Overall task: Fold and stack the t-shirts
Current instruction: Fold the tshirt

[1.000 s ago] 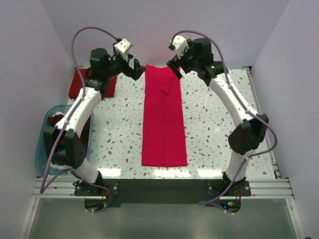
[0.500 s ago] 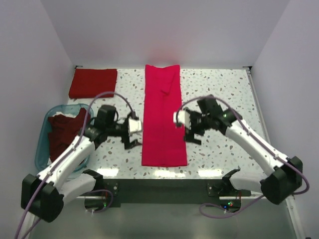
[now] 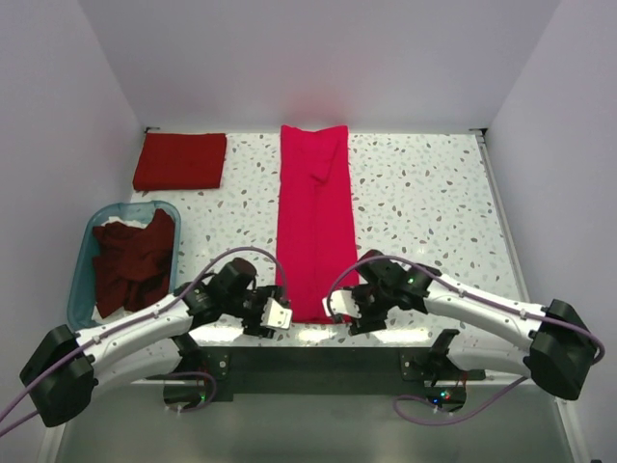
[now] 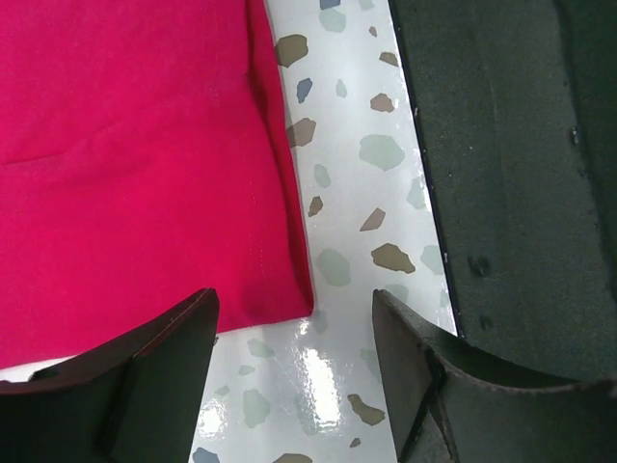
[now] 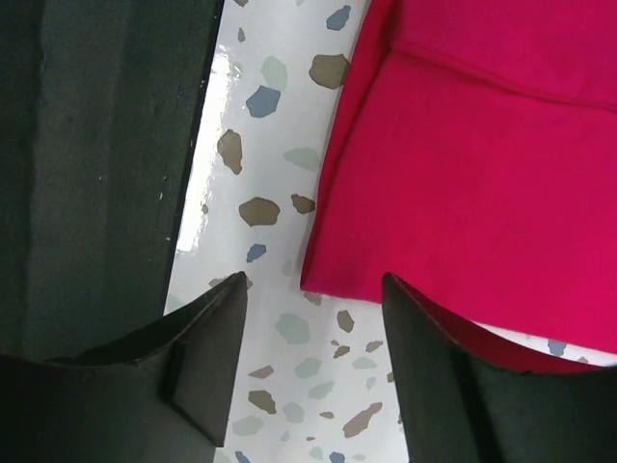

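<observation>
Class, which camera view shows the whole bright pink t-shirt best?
The top external view: the pink t-shirt lies there complete, a long folded strip down the table. The left wrist view shows only its near-left corner, the right wrist view only its near-right corner.

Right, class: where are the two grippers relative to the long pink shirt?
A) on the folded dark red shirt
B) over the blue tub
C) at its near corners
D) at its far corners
C: the left gripper and right gripper each frame a near corner of the pink shirt.
</observation>
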